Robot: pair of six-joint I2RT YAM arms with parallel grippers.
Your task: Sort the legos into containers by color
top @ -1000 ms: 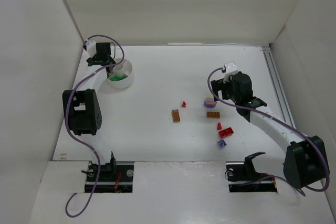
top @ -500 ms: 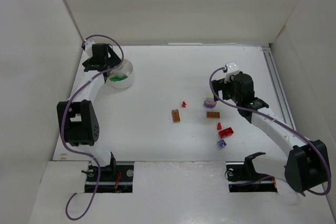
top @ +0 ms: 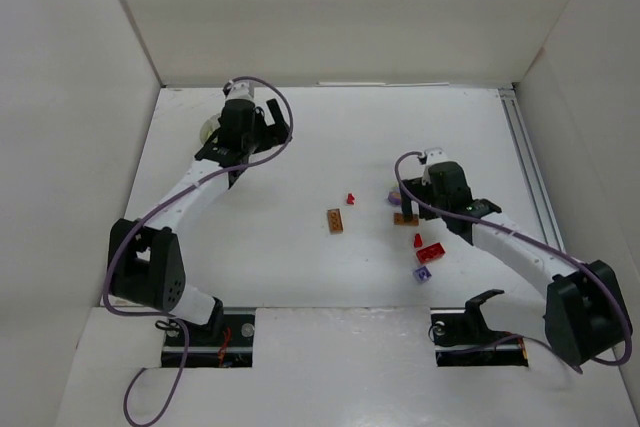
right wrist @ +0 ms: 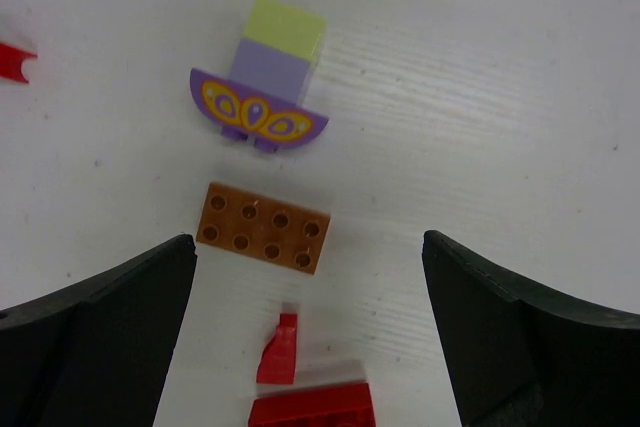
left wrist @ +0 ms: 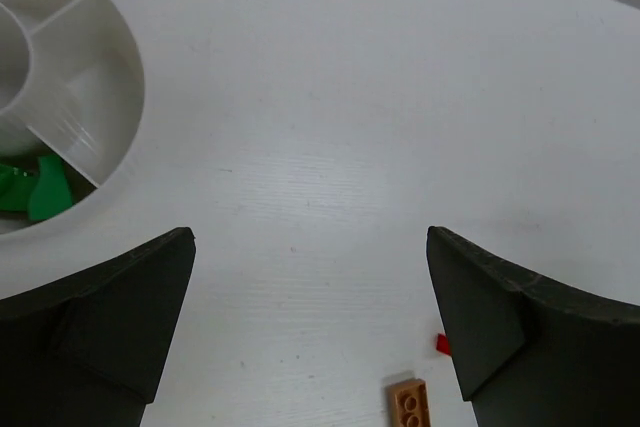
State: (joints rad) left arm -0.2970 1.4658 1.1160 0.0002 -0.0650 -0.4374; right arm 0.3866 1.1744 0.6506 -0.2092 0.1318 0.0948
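Legos [top: 431,253] unsorted: three red, two brown, two purple.

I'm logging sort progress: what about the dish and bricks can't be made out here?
Top view: the left arm covers most of the dish, hiding its contents.
Left wrist view: the left edge cuts off the dish; the green bricks cannot be counted.
Right wrist view: the bottom edge crops the larger red brick.
Top view: the purple brick is too small to show its shape.

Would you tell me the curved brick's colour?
Curved brick: purple with yellow teardrops; right wrist view.
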